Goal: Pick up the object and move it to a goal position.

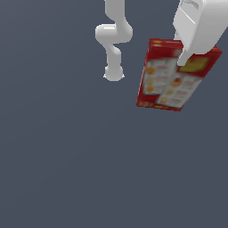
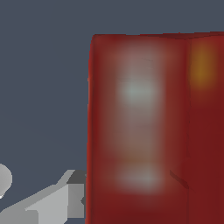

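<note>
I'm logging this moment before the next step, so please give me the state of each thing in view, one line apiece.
red box: tilted, printed face toward the exterior camera, upper corner hidden behind the arm.
gripper: one finger pressed against the box's side in the wrist view; the other is hidden, so open or shut cannot be told.
arm: over the box's top end.

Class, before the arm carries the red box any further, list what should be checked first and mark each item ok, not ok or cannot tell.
1. Red box in view in both cameras: ok.
2. Gripper reaches the box's upper end in the exterior view: ok.
3. Jaws closed on the box: cannot tell, the arm hides the contact.
4. One finger sits beside the box's side in the wrist view: ok.
5. Box off the floor: cannot tell.
6. Goal position marked: not ok, none is visible.
</note>
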Robot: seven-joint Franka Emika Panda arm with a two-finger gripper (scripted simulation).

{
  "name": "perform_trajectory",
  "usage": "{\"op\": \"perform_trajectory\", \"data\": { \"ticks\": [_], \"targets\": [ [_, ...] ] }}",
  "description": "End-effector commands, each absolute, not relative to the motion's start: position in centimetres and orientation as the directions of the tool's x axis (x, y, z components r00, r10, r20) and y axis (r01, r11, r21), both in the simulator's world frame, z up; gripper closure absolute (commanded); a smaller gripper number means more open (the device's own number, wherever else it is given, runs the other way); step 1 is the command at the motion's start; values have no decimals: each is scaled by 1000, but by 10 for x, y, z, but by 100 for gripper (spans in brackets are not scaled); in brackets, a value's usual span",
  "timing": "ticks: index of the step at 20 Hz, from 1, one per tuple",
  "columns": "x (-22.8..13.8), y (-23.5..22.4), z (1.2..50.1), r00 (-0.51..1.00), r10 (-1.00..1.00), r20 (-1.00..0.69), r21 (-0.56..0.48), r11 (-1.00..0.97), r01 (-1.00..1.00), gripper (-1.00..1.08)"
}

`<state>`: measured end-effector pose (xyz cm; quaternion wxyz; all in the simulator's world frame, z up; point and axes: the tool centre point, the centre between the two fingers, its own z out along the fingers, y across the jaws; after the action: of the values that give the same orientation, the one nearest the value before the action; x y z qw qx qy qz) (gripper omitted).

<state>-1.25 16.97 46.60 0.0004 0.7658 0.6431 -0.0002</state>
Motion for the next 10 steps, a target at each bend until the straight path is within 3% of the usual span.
{"op": "perform_trajectory", "data": {
  "ticks": [1,10],
  "targets": [
    [-17,181,486,174,985,-1,0,-174,985,108],
    [-24,208,531,175,985,0,0,-175,985,108]
  ]
}}
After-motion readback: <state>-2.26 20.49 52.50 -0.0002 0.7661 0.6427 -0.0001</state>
